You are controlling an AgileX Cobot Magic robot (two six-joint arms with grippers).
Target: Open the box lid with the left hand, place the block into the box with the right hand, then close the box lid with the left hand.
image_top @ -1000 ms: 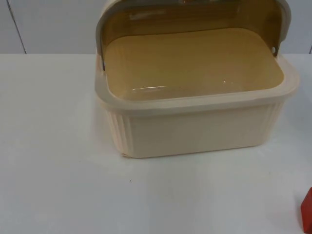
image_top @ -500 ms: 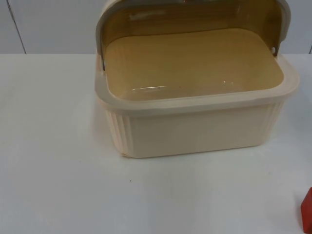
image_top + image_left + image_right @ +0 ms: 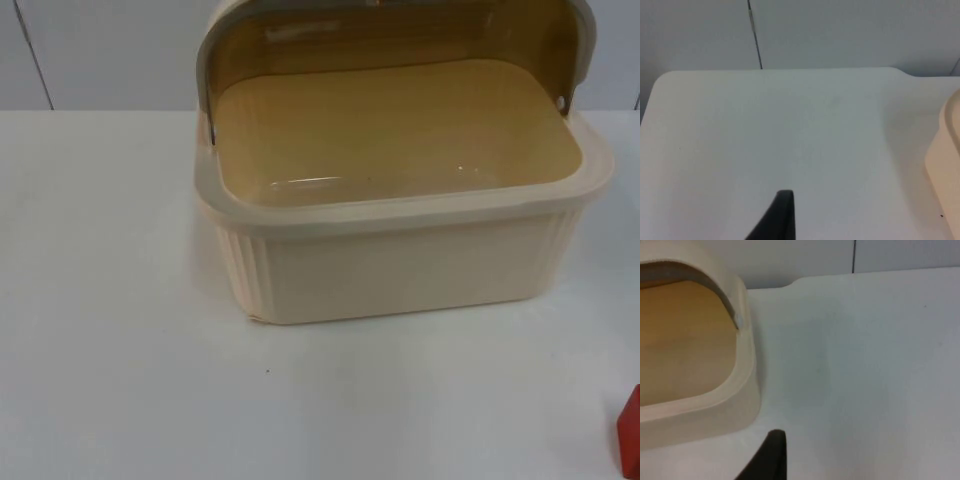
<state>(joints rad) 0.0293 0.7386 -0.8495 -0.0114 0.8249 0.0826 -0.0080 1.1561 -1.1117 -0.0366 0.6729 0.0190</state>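
Box (image 3: 400,250) cream, ribbed sides, on white tabletop (image 3: 110,300), back near grey wall (image 3: 100,50). Lid (image 3: 390,30) swung up behind box, inside bare and yellowish. Red block (image 3: 630,435) on tabletop, well apart from box, in front and to its right. Left claw (image 3: 780,220) over bare tabletop left of box; right claw (image 3: 771,457) well clear of box, off to its right. One black fingertip seen on each; cannot tell if released or clenched. No writing seen on box.
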